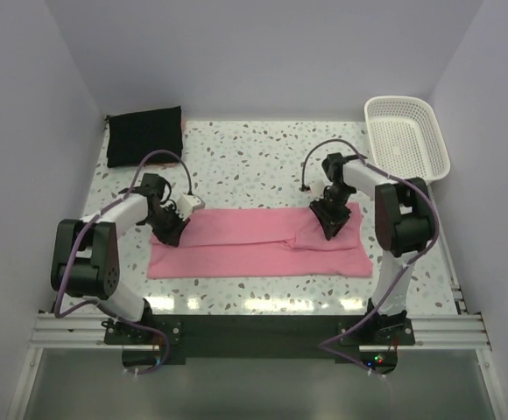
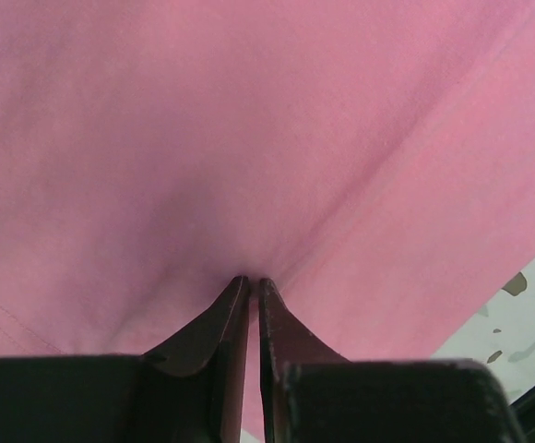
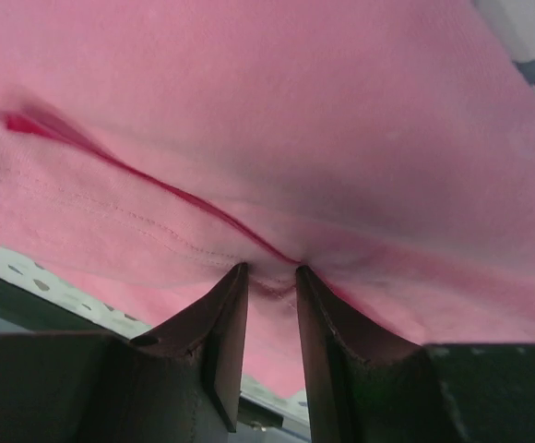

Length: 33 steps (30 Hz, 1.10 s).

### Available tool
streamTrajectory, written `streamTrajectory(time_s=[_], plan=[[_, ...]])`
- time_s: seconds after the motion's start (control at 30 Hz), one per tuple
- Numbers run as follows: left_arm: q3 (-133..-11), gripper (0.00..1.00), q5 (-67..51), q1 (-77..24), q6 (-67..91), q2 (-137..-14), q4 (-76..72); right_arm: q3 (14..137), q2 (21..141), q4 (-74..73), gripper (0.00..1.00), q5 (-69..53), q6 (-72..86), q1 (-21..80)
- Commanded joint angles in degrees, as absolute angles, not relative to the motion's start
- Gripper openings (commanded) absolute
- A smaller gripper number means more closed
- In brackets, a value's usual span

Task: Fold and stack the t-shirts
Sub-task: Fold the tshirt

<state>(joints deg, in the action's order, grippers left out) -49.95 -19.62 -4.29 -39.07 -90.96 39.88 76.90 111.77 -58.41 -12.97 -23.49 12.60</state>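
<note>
Pink t-shirt (image 1: 254,249): long strip lying left-to-right on the near worktop (image 1: 254,166), left pincer (image 1: 171,234) clamped on its left end, right pincer (image 1: 331,228) on its right; folded black garment (image 1: 144,134) far-left.

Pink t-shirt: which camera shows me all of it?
The top external view: the whole pink t-shirt lies as a long strip on the table. The left wrist view shows only pink cloth nipped in the left pincer; the right wrist view shows a stitched hem bunched at the right pincer.
</note>
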Motion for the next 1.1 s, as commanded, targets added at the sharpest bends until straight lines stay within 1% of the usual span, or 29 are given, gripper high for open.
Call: streamTrajectory(time_s=[0.0, 0.07, 0.17, 0.2, 0.27, 0.3, 0.33, 0.37, 0.43, 0.47, 0.5, 0.53, 0.57, 0.6, 0.63, 0.67, 0.7, 0.73, 0.77, 0.83, 0.9, 1.07], plan=[[-46.76, 0.15, -19.41, -4.22, -43.59, -90.54, 43.33, 81.36, 116.09, -54.76, 0.32, -6.16, -22.59, 15.11], [-47.81, 0.19, -21.08, -4.22, -44.03, -87.21, 44.64, 84.53, 120.55, -54.14, 0.32, -3.18, -23.03, 16.43], [-49.48, 0.22, -25.13, -4.13, -43.6, -82.38, 45.88, 93.58, 125.75, -53.26, 0.31, -0.1, -24.51, 17.75], [-49.74, 0.23, -26.18, -4.13, -42.98, -81.05, 45.62, 99.0, 129.6, -52.91, 0.32, 2.26, -25.13, 18.01], [-50.53, 0.24, -26.98, -4.13, -41.31, -78.15, 44.48, 105.35, 133.57, -52.38, 0.32, 4.64, -27.67, 19.07], [-50.71, 0.25, -27.68, -4.13, -40.61, -77.35, 43.86, 111.56, 137.68, -50.99, 0.32, 6.83, -28.9, 19.42], [-50.97, 0.26, -28.12, -4.13, -39.82, -76.47, 42.73, 114.67, 139.55, -49.76, 0.32, 8.07, -31.27, 20.21], [-51.06, 0.27, -29.0, -4.22, -39.64, -76.29, 42.19, 120.87, 141.66, -48.44, 0.32, 8.87, -32.68, 20.56], [-51.42, 0.27, -29.27, -4.66, -39.46, -76.38, 40.36, 127.15, 146.76, -44.31, 0.33, 10.54, -35.14, 21.96], [-51.42, 0.27, -28.83, -6.49, -39.46, -76.99, 39.73, 130.14, 148.26, -42.9, 0.34, 11.33, -37.16, 22.58], [-51.85, 0.26, -27.09, -7.9, -39.64, -77.43, 39.38, 135.47, 149.32, -40.45, 0.36, 12.38, -37.87, 23.11], [-51.94, 0.26, -25.94, -11.39, -39.64, -78.56, 38.24, 137.35, 150.28, -39.12, 0.38, 13.7, -38.58, 23.81], [-52.03, 0.25, -23.84, -13.08, -39.55, -79.1, 37.45, 138.33, 149.94, -37.89, 0.44, 14.06, -38.67, 23.91], [-51.86, 0.25, -23.04, -14.75, -39.2, -79.71, 36.48, 137.12, 148.72, -34.49, 0.48, 14.5, -38.67, 23.99], [-51.94, 0.25, -22.24, -17.9, -38.42, -81.11, 34.3, 135.02, 145.06, -32.19, 0.51, 15.46, -38.76, 23.91], [-51.86, 0.24, -20.93, -19.23, -37.97, -81.99, 33.15, 129.17, 142.24, -29.73, 0.55, 16.16, -39.02, 23.82], [-51.94, 0.24, -20.48, -20.55, -37.36, -83.05, 32.09, 126.24, 139.77, -25.79, 0.58, 16.52, -39.11, 23.56], [-52.12, 0.24, -20.04, -23.09, -36.22, -85.23, 30.43, 123.6, 134.79, -24.71, 0.6, 16.87, -38.85, 23.29], [-52.29, 0.23, -19.08, -24.42, -35.6, -86.38, 29.71, 119.4, 132.65, -24.0, 0.65, 16.96, -37.72, 22.94], [-52.47, 0.22, -18.28, -27.93, -33.93, -89.98, 28.13, 116.38, 126.95, -24.52, 0.67, 16.44, -35.44, 22.24], [-52.47, 0.2, -17.58, -29.96, -33.14, -92.27, 27.34, 113.83, 123.85, -27.05, 0.7, 16.17, -33.58, 21.89], [-53.43, 0.15, -16.0, -37.6, -30.85, -98.17, 27.42, 112.15, 116.91, -36.81, 0.71, 12.58, -26.11, 19.52]])
